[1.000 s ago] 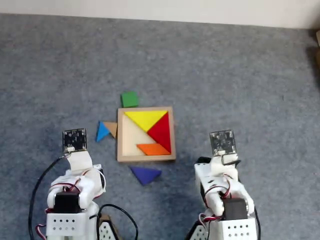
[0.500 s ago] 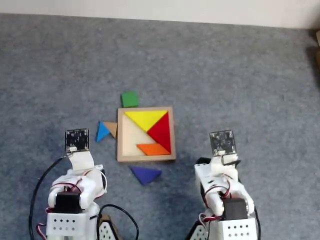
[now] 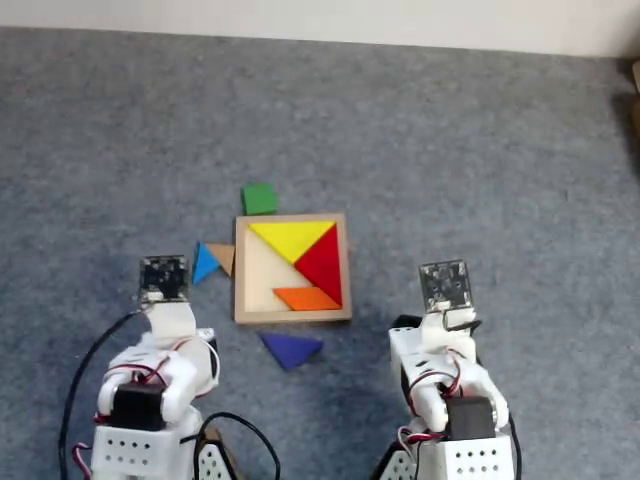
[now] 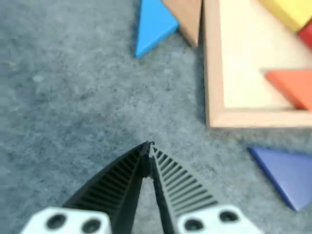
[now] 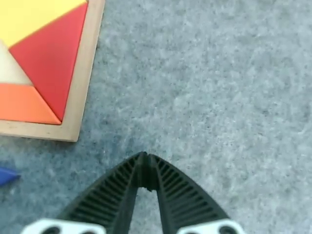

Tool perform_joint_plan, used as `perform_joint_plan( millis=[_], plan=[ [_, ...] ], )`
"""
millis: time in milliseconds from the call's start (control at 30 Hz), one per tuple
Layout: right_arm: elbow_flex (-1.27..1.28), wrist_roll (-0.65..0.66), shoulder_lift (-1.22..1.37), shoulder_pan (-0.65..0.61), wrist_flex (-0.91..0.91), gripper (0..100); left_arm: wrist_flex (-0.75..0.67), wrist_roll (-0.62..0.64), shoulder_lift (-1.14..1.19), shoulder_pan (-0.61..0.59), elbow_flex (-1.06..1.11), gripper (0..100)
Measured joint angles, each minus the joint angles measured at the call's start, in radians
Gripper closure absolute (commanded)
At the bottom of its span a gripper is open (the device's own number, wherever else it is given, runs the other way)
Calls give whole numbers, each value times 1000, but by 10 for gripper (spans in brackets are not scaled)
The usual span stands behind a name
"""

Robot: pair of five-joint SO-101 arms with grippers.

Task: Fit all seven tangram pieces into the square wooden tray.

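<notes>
Nearest me, my left end effector (image 4: pixel 147 147) is pinched closed on nothing, poised over the grey surface (image 3: pixel 480 150) just short of the tray's near left corner. My right end effector (image 5: pixel 145 157) is also closed and empty, off the near right corner. The dark blue triangle (image 3: pixel 291 348) lies just in front of the square wooden tray (image 3: pixel 292 316), which holds the orange parallelogram (image 3: pixel 306 298), red triangle (image 3: pixel 322 265) and yellow triangle (image 3: pixel 290 240). The light blue triangle (image 3: pixel 205 262) and tan triangle (image 3: pixel 222 258) touch each other beside its left rim. The green square (image 3: pixel 259 199) sits just past its far edge.
</notes>
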Motion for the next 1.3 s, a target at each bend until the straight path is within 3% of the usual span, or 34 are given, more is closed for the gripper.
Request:
perform_joint_plan(
  millis=[133, 300, 367, 633, 867, 1000, 1300],
  plan=[
    [0, 0, 0, 0, 0, 993, -18, -77, 0, -61, -75, 995],
    [0, 0, 0, 0, 0, 993, -69, -451, 0, -126, -146, 995],
    [0, 0, 0, 0, 0, 993, -80, -534, 0, -140, -173, 995],
    [0, 0, 0, 0, 0, 993, -29, -569, 103, -146, -399, 992],
    [0, 0, 0, 0, 0, 993, -20, -569, 606, -147, -637, 785],
    [0, 0, 0, 0, 0, 993, -40, -569, 901, -147, -724, 785],
    [0, 0, 0, 0, 0, 993, -241, -569, 1402, -147, -850, 783]
  ],
)
